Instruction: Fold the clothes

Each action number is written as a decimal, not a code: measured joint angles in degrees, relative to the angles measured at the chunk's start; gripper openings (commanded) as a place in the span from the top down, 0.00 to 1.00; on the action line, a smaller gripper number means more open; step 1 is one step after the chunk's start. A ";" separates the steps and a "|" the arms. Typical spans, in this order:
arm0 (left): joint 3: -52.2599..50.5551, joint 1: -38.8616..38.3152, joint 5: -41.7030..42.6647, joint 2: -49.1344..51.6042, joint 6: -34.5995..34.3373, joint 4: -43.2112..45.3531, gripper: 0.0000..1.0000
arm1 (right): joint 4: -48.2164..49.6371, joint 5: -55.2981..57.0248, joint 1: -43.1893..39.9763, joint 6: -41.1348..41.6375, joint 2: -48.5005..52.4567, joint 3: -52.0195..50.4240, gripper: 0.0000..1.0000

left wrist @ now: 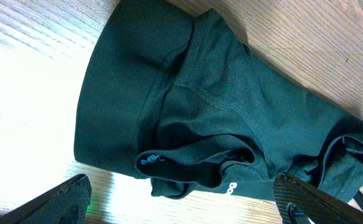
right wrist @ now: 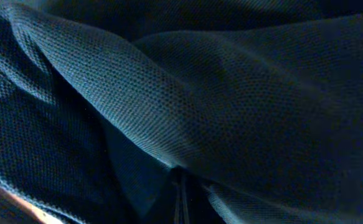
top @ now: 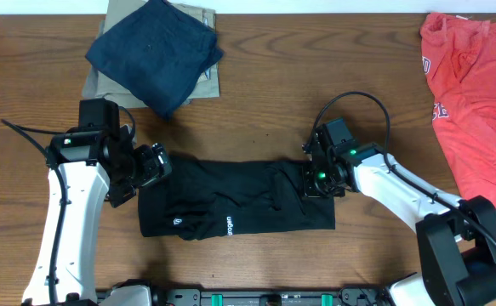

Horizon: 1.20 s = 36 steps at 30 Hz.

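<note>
The clothes, a black T-shirt (top: 230, 208) with small white lettering, lie folded into a long strip across the middle of the table. My left gripper (top: 150, 166) hovers open at the strip's left end, touching nothing. In the left wrist view, the collar end (left wrist: 218, 112) lies bunched just beyond the spread fingers of the left gripper (left wrist: 181, 190). My right gripper (top: 314, 180) sits low on the strip's right part, shut on a pinch of the fabric. Dark knit cloth (right wrist: 231, 93) fills the right wrist view and lies under the closed right gripper (right wrist: 181, 193).
A navy folded garment (top: 154, 53) lies on a khaki folded garment (top: 203, 47) at the back left. A red shirt (top: 473, 93) is spread at the right edge. Bare wood runs behind the strip and along the front.
</note>
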 measured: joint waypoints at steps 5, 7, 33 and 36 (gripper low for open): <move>0.00 0.00 0.00 0.00 0.00 0.00 0.06 | -0.02 -0.72 0.00 0.00 0.00 0.00 0.98; 0.00 0.00 0.00 -0.02 0.00 0.00 0.05 | -0.02 -1.29 0.00 0.00 0.00 0.00 0.98; 0.00 0.00 0.00 0.00 0.00 0.11 0.06 | 8.52 -7.37 12.59 9.75 0.02 0.09 0.99; 0.00 0.00 0.00 0.00 0.02 0.11 0.06 | 8.26 -7.65 12.17 10.49 0.02 0.24 0.99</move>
